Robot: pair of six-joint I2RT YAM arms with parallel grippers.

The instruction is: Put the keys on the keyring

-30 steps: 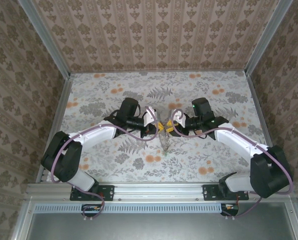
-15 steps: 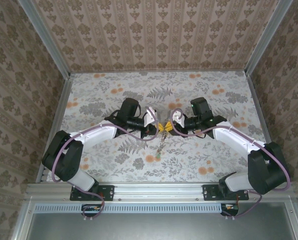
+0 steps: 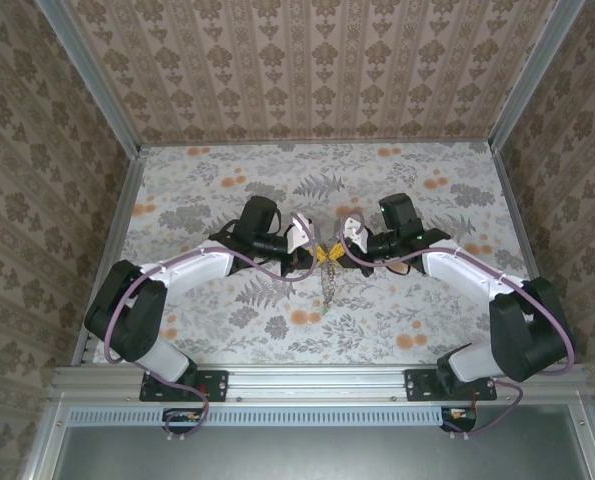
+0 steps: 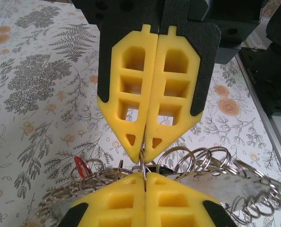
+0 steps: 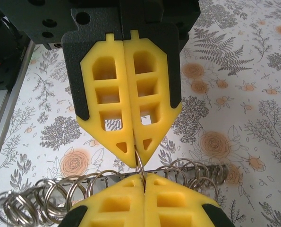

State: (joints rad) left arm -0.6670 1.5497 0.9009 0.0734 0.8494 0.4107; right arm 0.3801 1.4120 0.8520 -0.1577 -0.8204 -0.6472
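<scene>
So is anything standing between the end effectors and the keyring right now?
Nothing visible does. The left end effector and the right end effector are both shut, tip to tip, each pinching the thin wire of the keyring directly. The small rings sit beside the tips, not between them.

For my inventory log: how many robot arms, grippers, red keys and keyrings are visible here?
Robot arms: 2 (left arm, right arm)
Grippers: 2 (left gripper, right gripper)
Red key: 1
Keyring: 1
Total: 6
</scene>
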